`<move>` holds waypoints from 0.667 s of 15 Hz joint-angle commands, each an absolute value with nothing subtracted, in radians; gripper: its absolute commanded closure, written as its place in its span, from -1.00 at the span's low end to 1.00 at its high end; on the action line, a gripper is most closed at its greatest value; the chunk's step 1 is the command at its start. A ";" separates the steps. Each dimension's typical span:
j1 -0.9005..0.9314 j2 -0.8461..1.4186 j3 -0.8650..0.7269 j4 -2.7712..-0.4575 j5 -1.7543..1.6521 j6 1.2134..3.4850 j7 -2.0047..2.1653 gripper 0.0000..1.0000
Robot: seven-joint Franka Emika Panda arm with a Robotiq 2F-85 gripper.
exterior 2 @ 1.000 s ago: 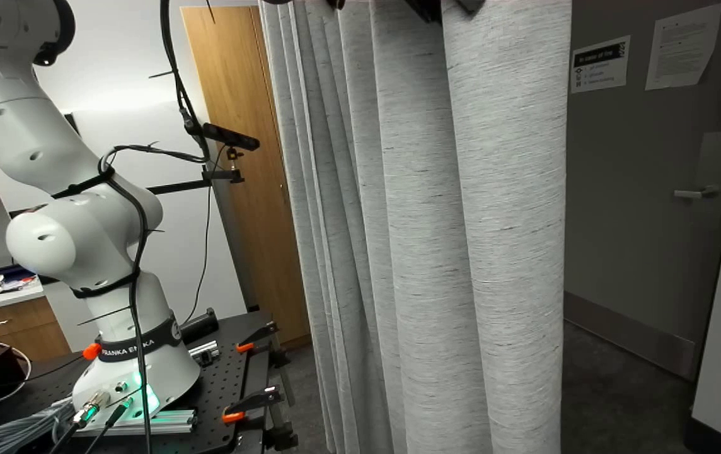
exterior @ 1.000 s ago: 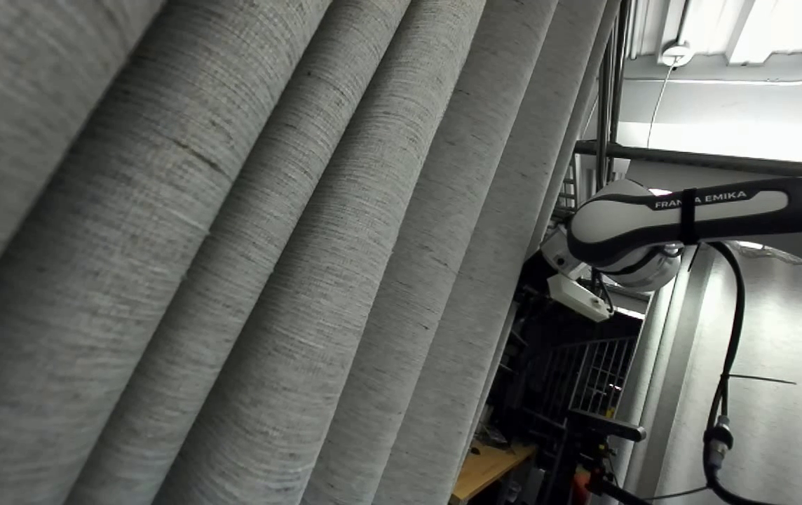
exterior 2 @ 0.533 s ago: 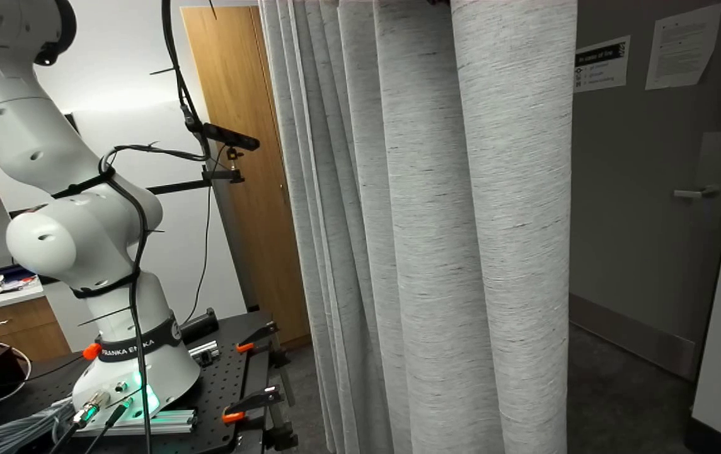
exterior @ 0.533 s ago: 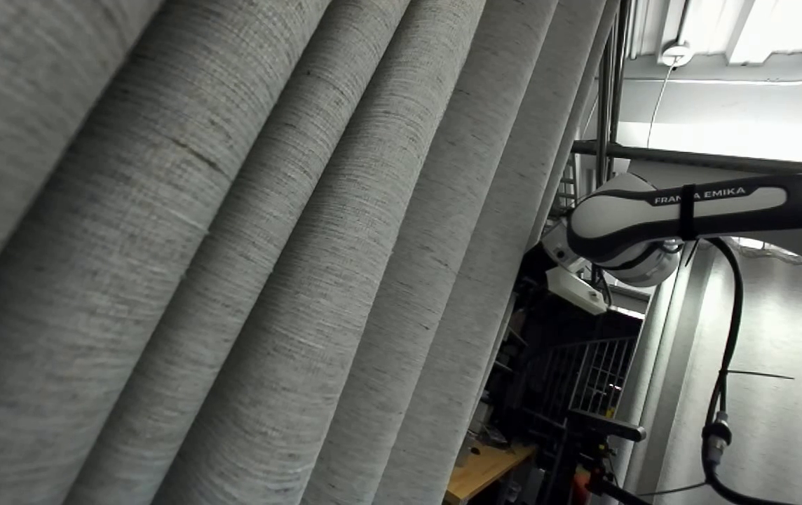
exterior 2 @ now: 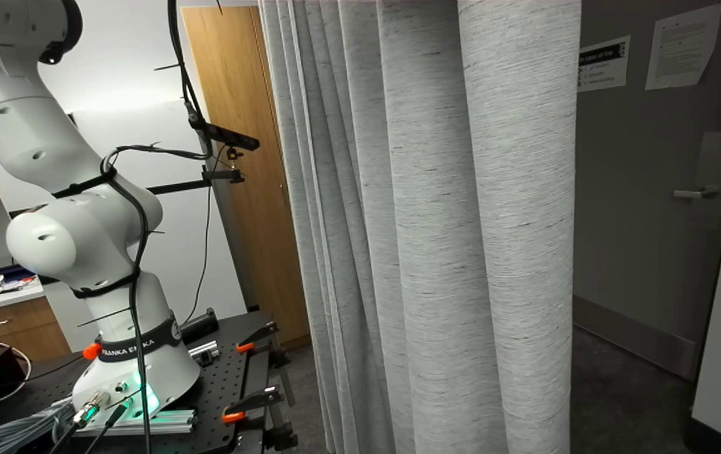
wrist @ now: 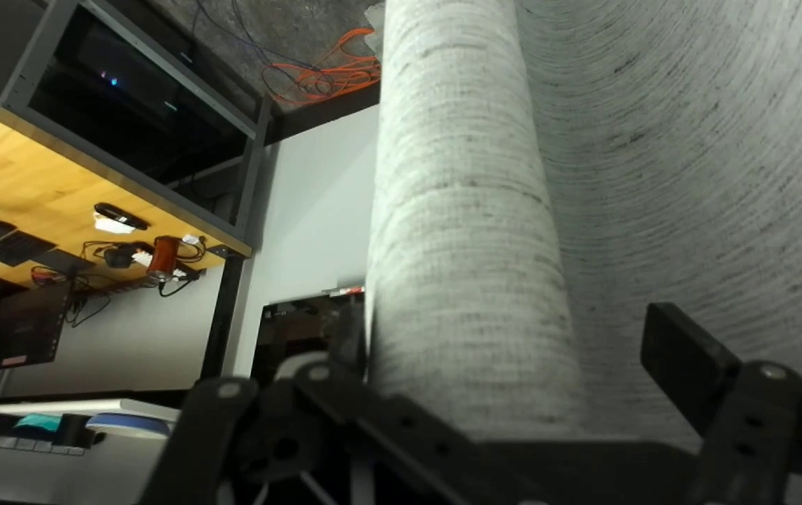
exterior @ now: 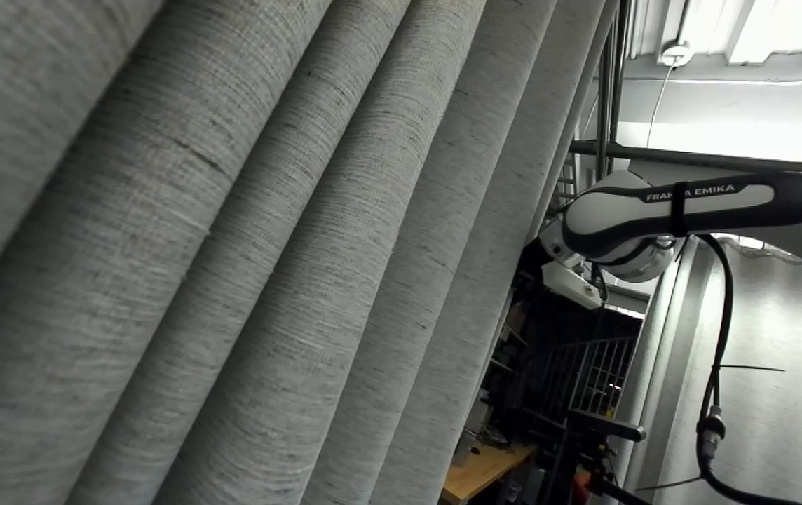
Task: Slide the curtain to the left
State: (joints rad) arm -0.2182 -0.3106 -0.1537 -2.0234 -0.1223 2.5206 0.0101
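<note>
Gripper point(wrist: 517, 344) stands wide, its fingers point(wrist: 688, 365) on either side of a rounded pleat of the grey curtain point(wrist: 467, 210); whether they touch cloth is hard to judge, one tip being blurred. In an exterior view the curtain hangs beyond the right-hand edge of the black bench point(exterior 2: 212, 378), between wooden cabinet point(exterior 2: 234, 94) and door point(exterior 2: 638, 233).

Wood tbl point(wrist: 50, 179) – orng cable point(wrist: 345, 77) on flr point(wrist: 303, 28).

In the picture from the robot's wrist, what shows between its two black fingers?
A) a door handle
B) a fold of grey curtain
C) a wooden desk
B: in the wrist view, a rounded fold of the curtain shows between the fingers of the open gripper.
</note>
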 commanded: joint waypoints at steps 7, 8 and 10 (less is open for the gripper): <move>-0.220 -0.248 -0.145 -1.923 -0.146 2.573 0.044 -0.35; -0.220 -0.244 -0.144 -1.920 -0.147 2.575 0.045 -0.16; -0.221 -0.237 -0.143 -1.914 -0.152 2.584 0.050 0.17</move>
State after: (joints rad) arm -0.2181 -0.2684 -0.1469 -1.9507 -0.1280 2.5547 0.0195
